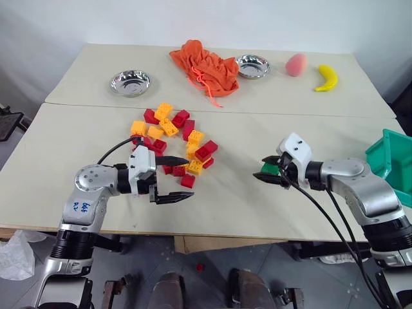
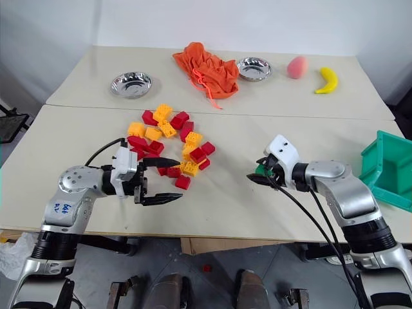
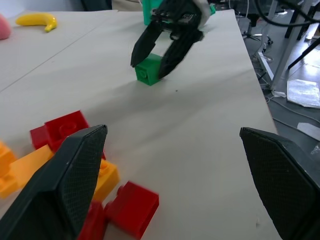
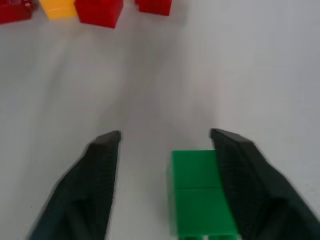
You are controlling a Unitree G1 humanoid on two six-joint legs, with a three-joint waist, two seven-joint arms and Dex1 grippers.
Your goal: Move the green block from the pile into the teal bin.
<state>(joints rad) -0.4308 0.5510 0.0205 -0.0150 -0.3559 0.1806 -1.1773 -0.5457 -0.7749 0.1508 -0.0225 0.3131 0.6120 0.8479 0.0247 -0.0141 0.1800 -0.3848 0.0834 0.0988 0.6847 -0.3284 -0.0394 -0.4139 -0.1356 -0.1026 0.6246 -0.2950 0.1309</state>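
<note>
Green block [image 1: 270, 169] sits on the bench [image 1: 77, 122] between the black fingers of the right gripper [image 1: 268, 170], well apart from the pile [image 1: 172, 143] and short of the teal bin [image 1: 391, 162] at the bench's right edge. In the head views the left gripper [image 1: 172, 179] hangs level beside the near edge of the pile, its fingers spread wide with nothing between them. Farther back lie two steel bowls [image 1: 130, 82], an orange cloth [image 1: 206, 67], a pink fruit [image 1: 295, 64] and a banana [image 1: 327, 78].

From the left wrist, the two left fingers [image 3: 70, 185] stand far apart and empty, with red and yellow bricks of the pile [image 3: 75, 165] by one of them. Across the bare bench, the right gripper [image 3: 152, 57] points down over the green block [image 3: 148, 69], one finger on each side of it; the block rests flat on the surface. The banana [image 3: 36, 20] shows in a far corner.

From the right wrist, the right fingers [image 4: 95, 185] are partly open. The green block [image 4: 197, 192] stands on the bench between them, close against one finger and with a clear gap to the other, so it is straddled but not gripped. A few red and yellow bricks [image 4: 100, 9] lie well beyond.
</note>
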